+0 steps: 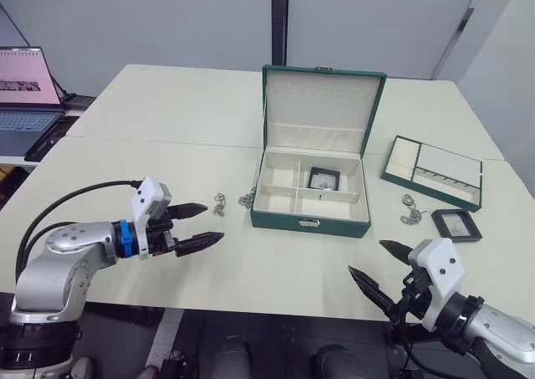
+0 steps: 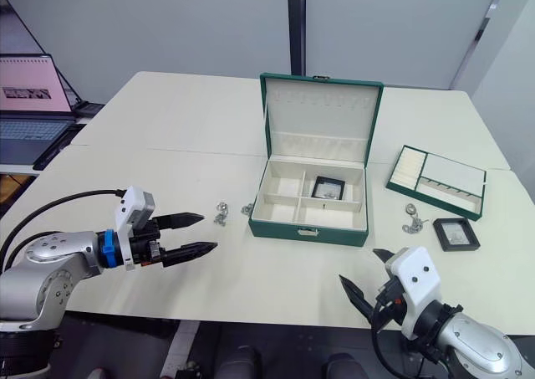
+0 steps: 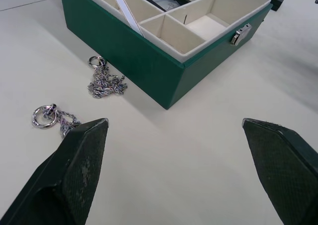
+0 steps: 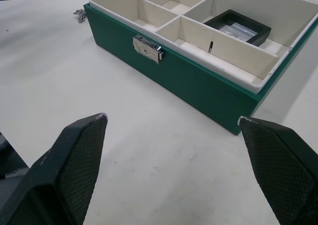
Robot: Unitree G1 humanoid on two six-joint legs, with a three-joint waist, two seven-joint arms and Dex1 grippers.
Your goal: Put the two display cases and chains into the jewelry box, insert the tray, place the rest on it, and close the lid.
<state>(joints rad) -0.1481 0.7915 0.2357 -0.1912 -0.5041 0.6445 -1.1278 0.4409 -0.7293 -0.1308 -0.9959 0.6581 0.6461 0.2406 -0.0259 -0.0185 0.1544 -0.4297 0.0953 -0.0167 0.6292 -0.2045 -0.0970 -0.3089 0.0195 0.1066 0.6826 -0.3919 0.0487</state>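
Jewelry box was seen from the head, lid raised, one display case inside, another beside the tray on the surface. Left claw was spread near two chains. Right claw was spread, empty, before the clasp.

— Can we read any lettering, label or number anywhere here?
— No, we can't: the laptop screen shows a pink picture with a dark band, too small for us to read
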